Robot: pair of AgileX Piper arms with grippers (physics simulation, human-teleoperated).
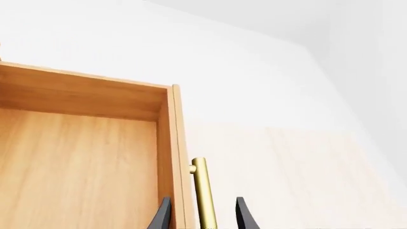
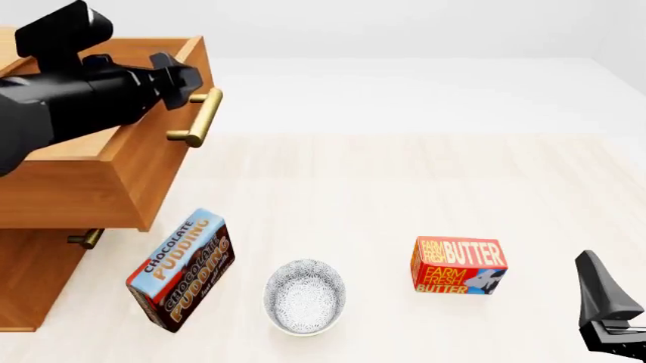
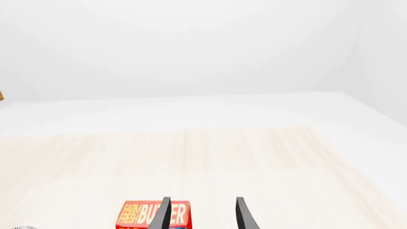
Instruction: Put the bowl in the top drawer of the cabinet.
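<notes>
The scene is lit brightly and evenly from above, with no glare. Only faint, soft shadows are cast on the pale counter [image 2: 404, 189]. Everything is rendered sharp, without blur or edge distortion.

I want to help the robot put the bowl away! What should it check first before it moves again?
1. Top drawer pulled out: ok.
2. Drawer inside free of things: ok in the part the left wrist view shows.
3. Left tool let go of the handle: ok, open fingers are above it.
4. Bowl upright on the table: ok.
5. Right tool open: ok.
6. Right tool over the bowl: not ok, it faces the butter box.
</notes>
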